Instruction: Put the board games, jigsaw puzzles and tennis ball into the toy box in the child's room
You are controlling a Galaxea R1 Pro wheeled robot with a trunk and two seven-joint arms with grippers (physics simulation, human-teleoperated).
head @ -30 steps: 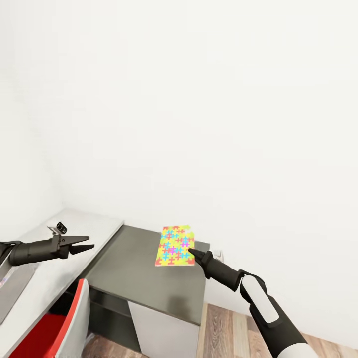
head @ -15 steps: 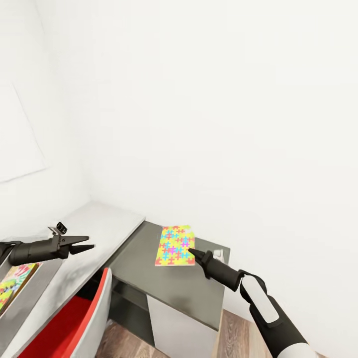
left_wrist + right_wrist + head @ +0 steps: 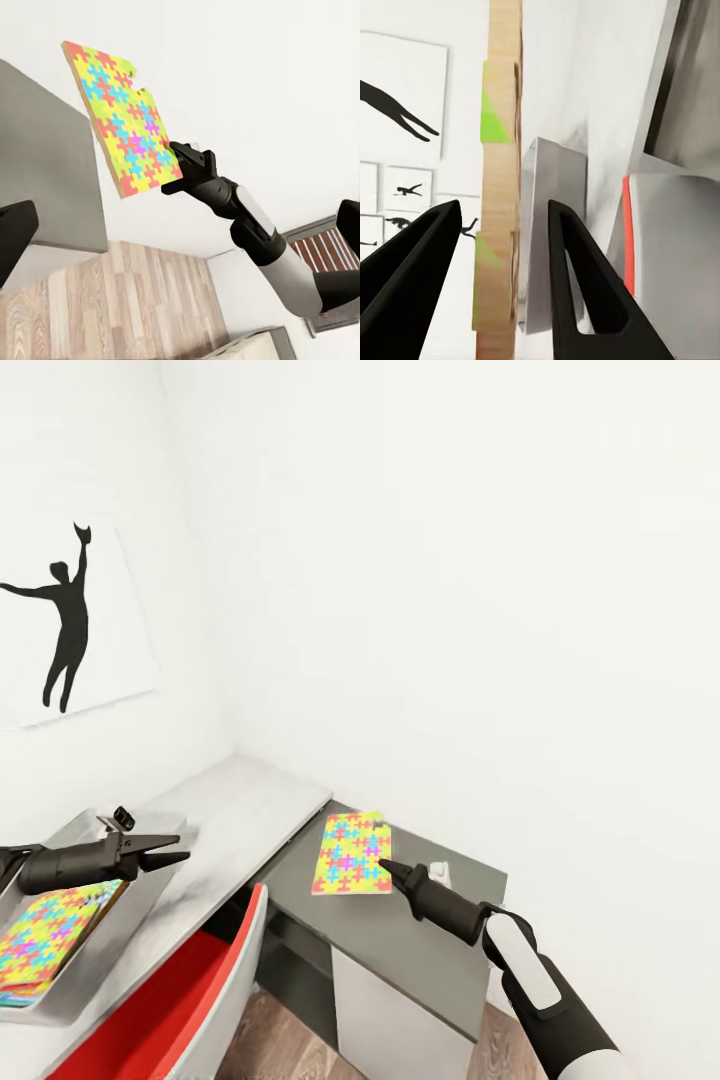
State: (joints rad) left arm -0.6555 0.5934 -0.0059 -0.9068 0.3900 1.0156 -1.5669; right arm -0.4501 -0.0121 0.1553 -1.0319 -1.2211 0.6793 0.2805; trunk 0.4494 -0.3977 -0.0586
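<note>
The right pincer point(image 3: 384, 866), pinching the jigsaw puzzle point(image 3: 351, 853) at centre frame, is needing a level carry toward the toy box point(image 3: 70, 1000) at lower left.

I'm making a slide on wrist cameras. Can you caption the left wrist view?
Right gripper holds a flat, multicoloured jigsaw puzzle board aloft beside a dark grey cabinet, above wood flooring.

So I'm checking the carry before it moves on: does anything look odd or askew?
Nothing damaged. The jigsaw puzzle hangs in mid-air, pinched by one edge in the right gripper, with another puzzle already lying in the toy box.
</note>
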